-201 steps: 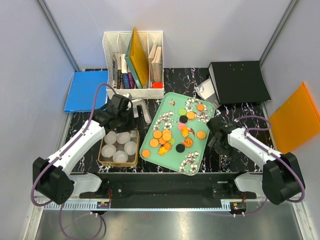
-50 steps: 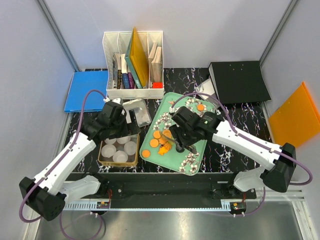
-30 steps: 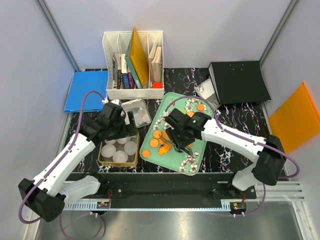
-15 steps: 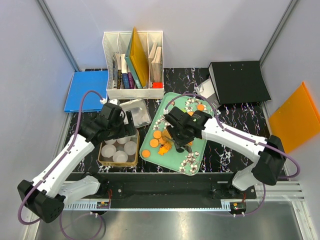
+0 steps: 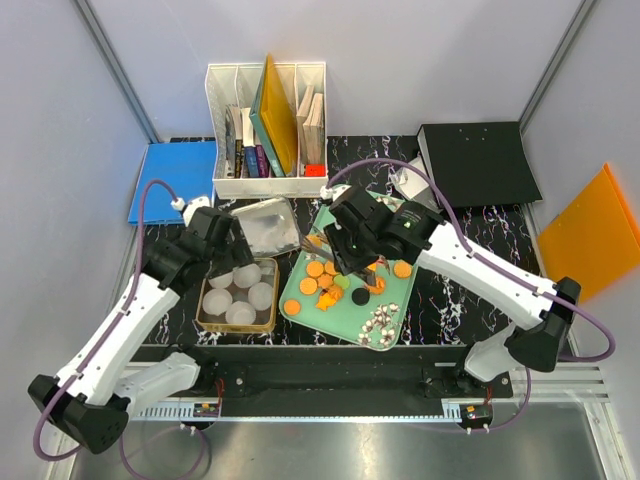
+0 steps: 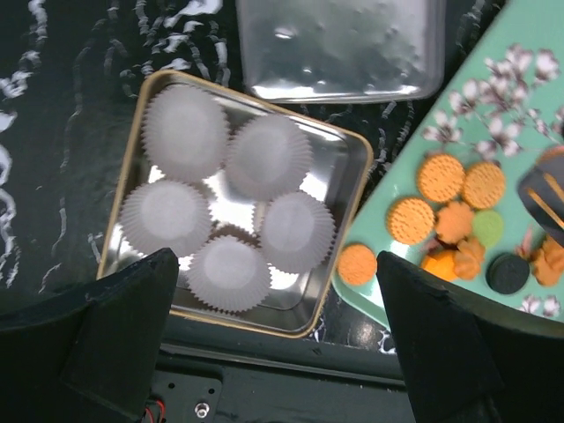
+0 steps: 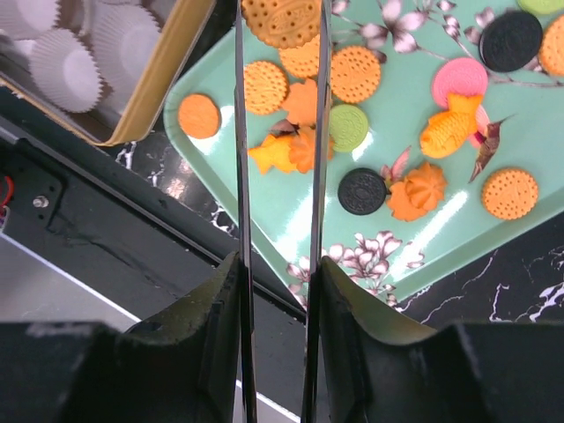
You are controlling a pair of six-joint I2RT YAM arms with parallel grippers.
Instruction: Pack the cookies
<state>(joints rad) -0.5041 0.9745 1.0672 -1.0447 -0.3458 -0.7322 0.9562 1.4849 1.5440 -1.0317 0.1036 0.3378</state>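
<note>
The left gripper (image 6: 273, 264) hangs above the tin (image 6: 351, 176) with its jaws spread wide and nothing between them. The tin holds five white paper cups (image 6: 185, 128); no cookie shows in any of them. A clear lid (image 6: 339, 44) lies just beyond the tin.

To the right, the mint-green tray (image 7: 458, 238) carries the cookies (image 7: 355, 73), loosely clustered and partly touching. Most are orange, with some black, one pink and two green.

The right gripper (image 7: 280, 13) is above the left part of the tray. Its thin blades stand narrow, closed on one orange cookie (image 7: 282, 31), which appears lifted clear of the rest.

Handling, as judged: each cookie is light, stiff and brittle, and likely to slide on the smooth tray. Take hold across the diameter, blade against each opposite edge. Use only light pressure, since a hard squeeze may chip or snap the disc.
</note>
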